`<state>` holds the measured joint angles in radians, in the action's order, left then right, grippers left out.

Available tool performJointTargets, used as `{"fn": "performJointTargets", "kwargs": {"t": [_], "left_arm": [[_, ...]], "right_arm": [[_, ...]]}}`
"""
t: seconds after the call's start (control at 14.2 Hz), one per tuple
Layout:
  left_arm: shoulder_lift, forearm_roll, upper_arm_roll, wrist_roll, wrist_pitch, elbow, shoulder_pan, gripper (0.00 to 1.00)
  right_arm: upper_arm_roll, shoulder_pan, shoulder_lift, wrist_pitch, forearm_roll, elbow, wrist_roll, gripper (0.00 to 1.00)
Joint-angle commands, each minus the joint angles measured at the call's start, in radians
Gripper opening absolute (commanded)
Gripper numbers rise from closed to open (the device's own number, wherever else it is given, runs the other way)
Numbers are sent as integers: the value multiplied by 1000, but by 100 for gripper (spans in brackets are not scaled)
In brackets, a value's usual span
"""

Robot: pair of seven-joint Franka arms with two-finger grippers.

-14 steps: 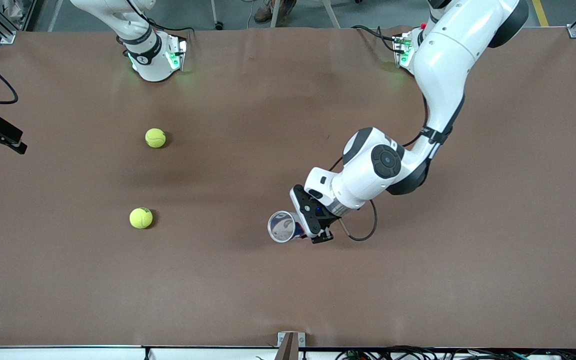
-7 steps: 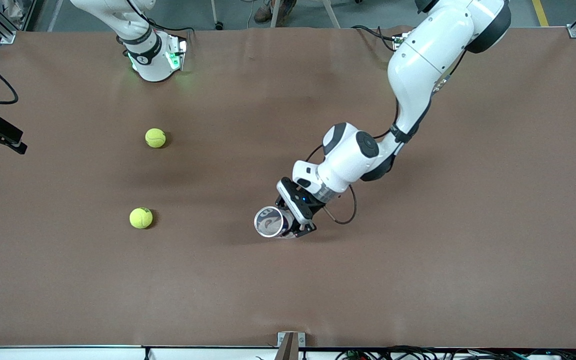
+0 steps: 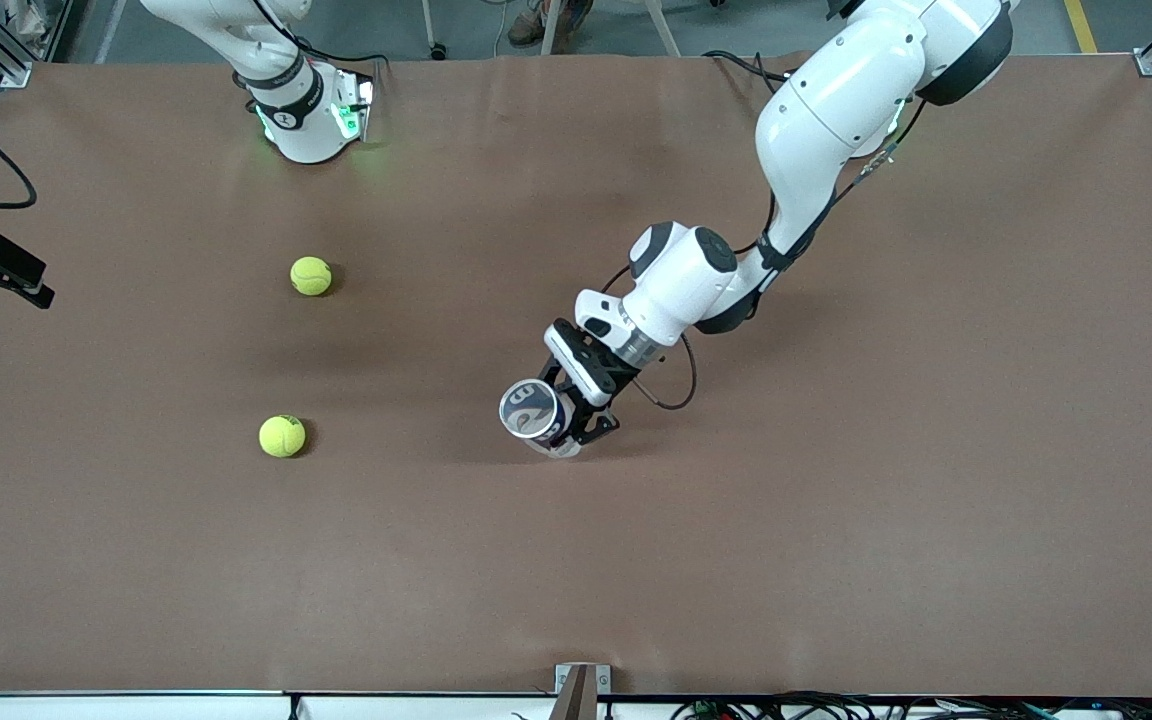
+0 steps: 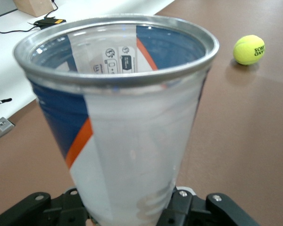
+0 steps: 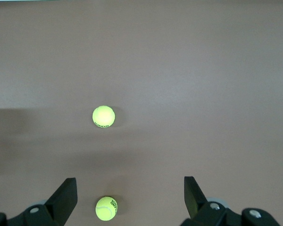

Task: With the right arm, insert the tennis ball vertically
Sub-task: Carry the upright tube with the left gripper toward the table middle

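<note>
left arm (image 3: 816, 130): reaches from its base down over mid-table, wrist bent | left gripper (image 3: 576, 420): over the table (image 3: 836, 500), fingers clamped on the can (image 3: 533, 412), can tilted, mouth open | right arm (image 3: 266, 60): waits raised by its base | right gripper (image 5: 132, 200): high above the table, fingers wide apart, holding nothing

Left pincer (image 3: 564, 420) carried the clear can (image 3: 534, 412) toward the right arm's end, can turned more upright
</note>
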<state>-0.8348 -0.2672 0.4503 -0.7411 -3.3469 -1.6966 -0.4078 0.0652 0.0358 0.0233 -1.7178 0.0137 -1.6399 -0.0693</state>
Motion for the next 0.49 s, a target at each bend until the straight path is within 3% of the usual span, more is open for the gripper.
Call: {"fn": "performJointTargets", "kwargs": {"t": [0.0, 0.14, 0.42], "left_arm": [[-1, -17, 2, 32, -122, -66, -29, 52], [-38, -14, 2, 49, -198, -71, -57, 53], [-49, -15, 2, 60, -204, -74, -66, 53]], "right_arm": [[-4, 9, 0, 4, 2, 8, -9, 100], [-4, 9, -2, 4, 2, 8, -9, 100], [-5, 3, -2, 4, 12, 8, -7, 100]]}}
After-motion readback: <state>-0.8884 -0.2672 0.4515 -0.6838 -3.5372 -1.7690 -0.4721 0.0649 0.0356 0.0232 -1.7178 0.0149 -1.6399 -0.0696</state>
